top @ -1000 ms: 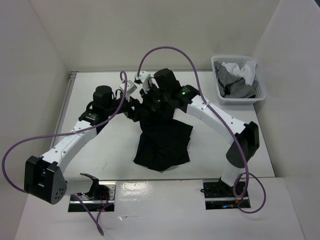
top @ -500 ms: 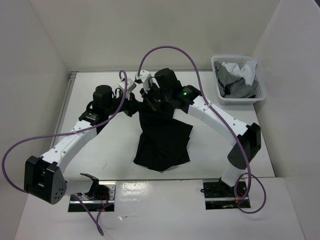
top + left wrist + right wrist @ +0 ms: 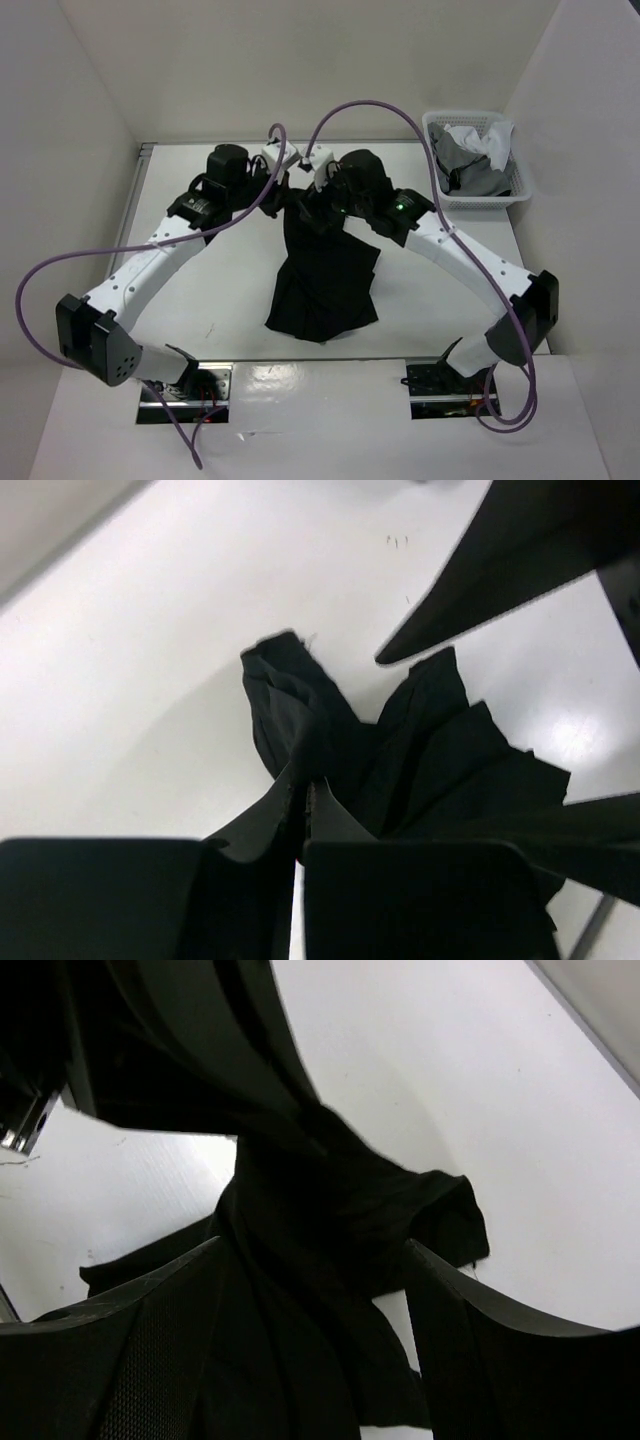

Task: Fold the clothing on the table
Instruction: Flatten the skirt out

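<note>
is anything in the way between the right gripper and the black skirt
Nothing visible does. The right gripper stands open with the skirt directly between its fingers, and the left gripper is shut on the same raised fabric.

The left arm (image 3: pixel 150 262) and right arm (image 3: pixel 470 258) are white shells with black joints, each trailing a purple cable (image 3: pixel 368 102). The left gripper (image 3: pixel 300 790) and right gripper (image 3: pixel 312 1250) are matte black.

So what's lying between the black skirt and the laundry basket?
Top view: only bare white table, with the right arm's forearm crossing above that stretch.
</note>
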You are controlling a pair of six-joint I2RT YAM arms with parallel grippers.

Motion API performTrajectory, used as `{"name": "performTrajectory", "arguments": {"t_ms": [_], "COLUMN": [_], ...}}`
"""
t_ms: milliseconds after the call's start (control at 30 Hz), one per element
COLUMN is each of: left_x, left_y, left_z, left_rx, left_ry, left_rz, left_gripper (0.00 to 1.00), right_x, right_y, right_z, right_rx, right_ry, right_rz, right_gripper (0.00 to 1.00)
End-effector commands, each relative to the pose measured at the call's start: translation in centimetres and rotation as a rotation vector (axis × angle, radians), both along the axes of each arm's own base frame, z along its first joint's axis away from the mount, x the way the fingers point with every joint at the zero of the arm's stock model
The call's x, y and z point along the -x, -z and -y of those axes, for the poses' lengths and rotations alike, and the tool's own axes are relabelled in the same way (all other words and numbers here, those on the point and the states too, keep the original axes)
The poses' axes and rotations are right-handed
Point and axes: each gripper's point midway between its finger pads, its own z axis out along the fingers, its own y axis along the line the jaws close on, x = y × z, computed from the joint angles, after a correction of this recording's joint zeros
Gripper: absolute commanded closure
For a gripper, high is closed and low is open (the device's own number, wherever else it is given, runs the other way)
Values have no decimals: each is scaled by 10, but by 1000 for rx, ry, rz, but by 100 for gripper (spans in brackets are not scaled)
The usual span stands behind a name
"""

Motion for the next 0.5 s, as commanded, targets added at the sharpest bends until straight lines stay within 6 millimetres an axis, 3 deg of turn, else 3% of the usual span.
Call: {"name": "performTrajectory", "arguments": {"t_ms": [0,100,333,467], "left_x": [-7,-2,4,27], "left_y": [-23,-18,-4,-32], "left_z": [6,17,59,97], "left_rx": [-109,-184,-297,-255], "left_ry": [10,28,93,202], "left_rz": [92,80,79,111], "left_gripper": [100,100,100,100], "right_x": [-9,-35,-43,-41], "right_y": [-24,-20,-25,-40], "right_z": [21,67,127,165], "right_rx": [-68,-91,-111,-127], "right_ry": [38,134,264,359], "right_rz": [74,65,105,139], "right_gripper": [24,24,23,22]}}
